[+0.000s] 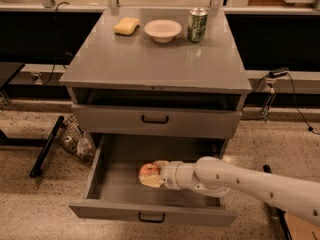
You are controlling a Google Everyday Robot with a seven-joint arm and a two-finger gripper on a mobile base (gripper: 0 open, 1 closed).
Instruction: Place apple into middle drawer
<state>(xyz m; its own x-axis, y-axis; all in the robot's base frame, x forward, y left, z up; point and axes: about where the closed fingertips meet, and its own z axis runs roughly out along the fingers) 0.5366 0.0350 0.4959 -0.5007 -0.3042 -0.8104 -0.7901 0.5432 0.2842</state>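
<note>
You had the grey bench (pixel 150 64) with its middle drawer (pixel 120 186) standing open; your white arm (pixel 260 184) lay across it from the right, and your end effector (pixel 152 172) sat inside the tray, clamped around the apple (pixel 148 170) near the tray's middle; whether the apple touched the floor, you could not tell

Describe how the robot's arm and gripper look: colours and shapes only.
The arm is smooth, glossy white, built of thick rounded tubular segments with a bulbous joint near the wrist, then a shorter white cylindrical collar. The gripper, inside the middle drawer at the apple, has pale cream jaws. No cables or markings show on it.
</note>
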